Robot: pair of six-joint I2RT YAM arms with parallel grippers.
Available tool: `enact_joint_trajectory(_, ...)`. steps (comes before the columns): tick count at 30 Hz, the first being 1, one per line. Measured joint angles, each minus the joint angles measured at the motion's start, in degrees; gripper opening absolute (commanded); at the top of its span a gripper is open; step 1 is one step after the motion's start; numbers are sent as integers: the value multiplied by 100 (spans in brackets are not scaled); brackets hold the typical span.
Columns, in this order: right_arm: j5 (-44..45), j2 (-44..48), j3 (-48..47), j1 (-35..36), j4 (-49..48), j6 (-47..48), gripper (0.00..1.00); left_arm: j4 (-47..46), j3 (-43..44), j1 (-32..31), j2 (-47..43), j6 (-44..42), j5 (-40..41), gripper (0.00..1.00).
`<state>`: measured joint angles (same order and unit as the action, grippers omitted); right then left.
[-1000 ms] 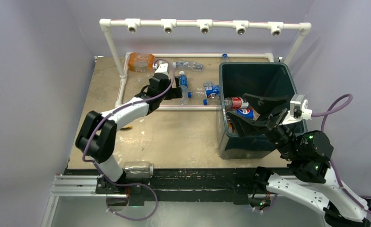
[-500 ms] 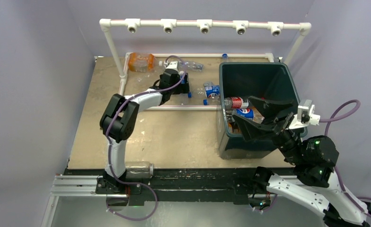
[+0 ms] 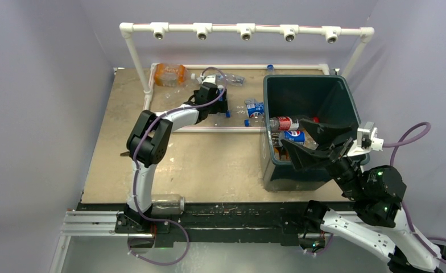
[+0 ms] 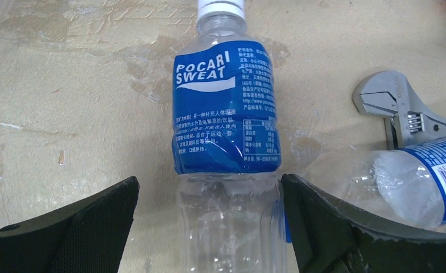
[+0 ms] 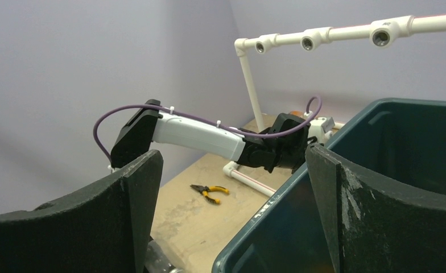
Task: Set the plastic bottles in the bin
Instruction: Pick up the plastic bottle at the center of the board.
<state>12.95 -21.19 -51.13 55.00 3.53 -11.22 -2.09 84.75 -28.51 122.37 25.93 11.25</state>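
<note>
Left tool (image 4: 209, 187) spread wide, astride 1 blue-labelled bottle (image 4: 226, 108) lying on the bench (image 4: 67, 85) (not clamped), right tool (image 5: 234, 153) wide open, empty, over the bin (image 3: 306, 79)

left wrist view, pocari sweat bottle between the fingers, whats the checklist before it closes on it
1. Left gripper open: ok, jaws wide apart.
2. Pocari Sweat bottle between the fingers: ok, its clear lower body lies there, nearer one finger.
3. Neighbouring bottle outside the grip: ok, but close beside one finger.
4. Wrench clear: ok, it lies farther off, by that bottle.
5. Bin has room: ok, only a few bottles show inside.
6. Right gripper out of the drop path: not ok, it hangs open over the bin's near half.
</note>
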Motion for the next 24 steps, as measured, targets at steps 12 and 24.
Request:
enact_joint_trajectory(12, 66, 74, 129, 0, 157, -175, 99, -31, 92, 0, 323, -63, 94, 68)
enact_joint_trajectory(24, 107, 74, 136, -2, 164, -186, 99, -291, -358, 0, -59, -59, -61, 42)
